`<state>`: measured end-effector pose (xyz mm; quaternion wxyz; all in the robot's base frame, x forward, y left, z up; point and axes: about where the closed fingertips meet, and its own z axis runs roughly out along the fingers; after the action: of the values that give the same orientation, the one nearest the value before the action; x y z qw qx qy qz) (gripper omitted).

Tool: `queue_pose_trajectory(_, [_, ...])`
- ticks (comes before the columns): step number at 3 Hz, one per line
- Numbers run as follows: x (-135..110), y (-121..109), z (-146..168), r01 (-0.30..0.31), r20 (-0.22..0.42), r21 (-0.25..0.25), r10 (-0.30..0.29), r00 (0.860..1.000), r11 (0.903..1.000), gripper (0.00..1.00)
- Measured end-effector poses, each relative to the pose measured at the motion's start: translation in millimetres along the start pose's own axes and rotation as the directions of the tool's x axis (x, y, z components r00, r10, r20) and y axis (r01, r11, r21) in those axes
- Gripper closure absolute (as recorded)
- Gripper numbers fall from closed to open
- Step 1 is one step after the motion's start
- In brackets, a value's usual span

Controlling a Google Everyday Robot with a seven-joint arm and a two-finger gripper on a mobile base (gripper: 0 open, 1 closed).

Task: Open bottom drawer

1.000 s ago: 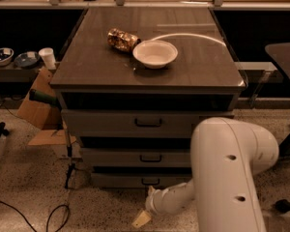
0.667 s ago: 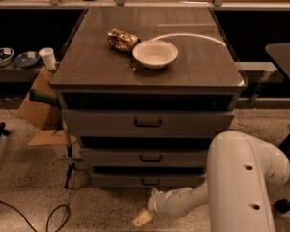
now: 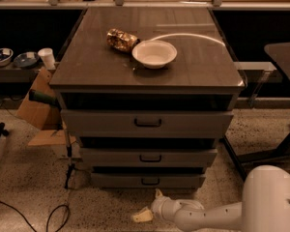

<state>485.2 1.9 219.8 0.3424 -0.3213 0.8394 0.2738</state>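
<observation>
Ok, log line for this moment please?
stage: pre-grasp | gripper: open, low near floor, in front of bottom drawer | handle: not gripped | cabinet top: bowl, crumpled wrapper

White arm (image 3: pixel 217 215) reaching left from a bulky rounded shell (image 3: pixel 273 199) at lower right, forearm low and nearly level, gripper (image 3: pixel 149 205) at bottom centre of view, two pale fingers (image 3: pixel 141 215) spread apart, holding nothing

High camera faces cabinet (image 3: pixel 99 69), claw (image 3: pixel 150 205) near bottom edge.
</observation>
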Motion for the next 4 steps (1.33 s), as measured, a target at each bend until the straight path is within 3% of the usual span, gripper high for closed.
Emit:
queue_pose_trajectory(1, [-11.8, -13.7, -15.4, -0.032, 0.105, 0.031, 0.029, 0.994, 0.999, 0.18])
queue_pose_trajectory(4, [-36.2, -61.9, -29.9, -0.103, 0.264, 0.095, 0.074, 0.962, 0.9902, 0.88])
